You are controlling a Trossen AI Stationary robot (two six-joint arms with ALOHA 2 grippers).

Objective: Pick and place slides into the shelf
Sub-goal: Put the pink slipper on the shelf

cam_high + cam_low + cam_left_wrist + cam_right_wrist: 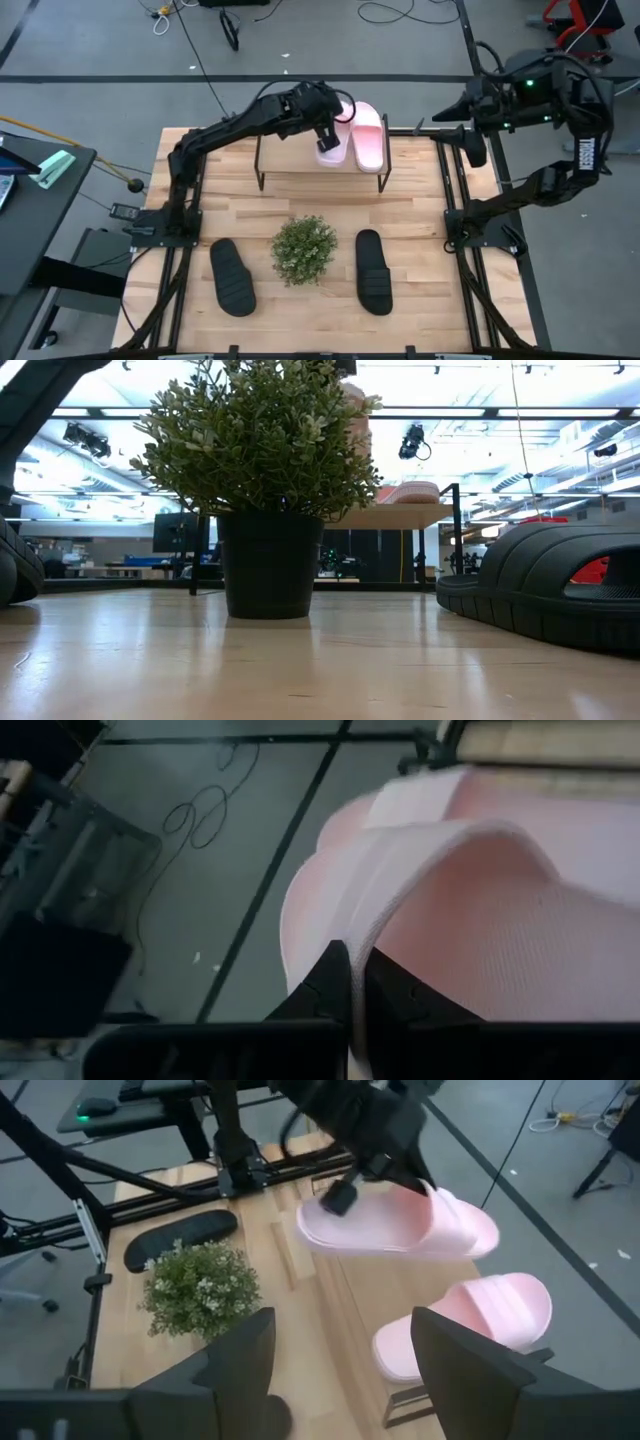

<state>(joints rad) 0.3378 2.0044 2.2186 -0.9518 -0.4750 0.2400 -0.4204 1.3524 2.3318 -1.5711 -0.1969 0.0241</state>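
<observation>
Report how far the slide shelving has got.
Done: one pink slide lies on the shelf. In hand: the left gripper, jaws shut on the second pink slide, holds it above the shelf. Left: both black slides lie on the table by the plant. The right gripper waits open.

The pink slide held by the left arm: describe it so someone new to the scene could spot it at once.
Find the shelf at the table's far edge. Two pink slides are there: one lies flat on the board's right end. The held pink slide is just left of it, lifted above the board, its strap pinched in the left gripper jaws.
</observation>
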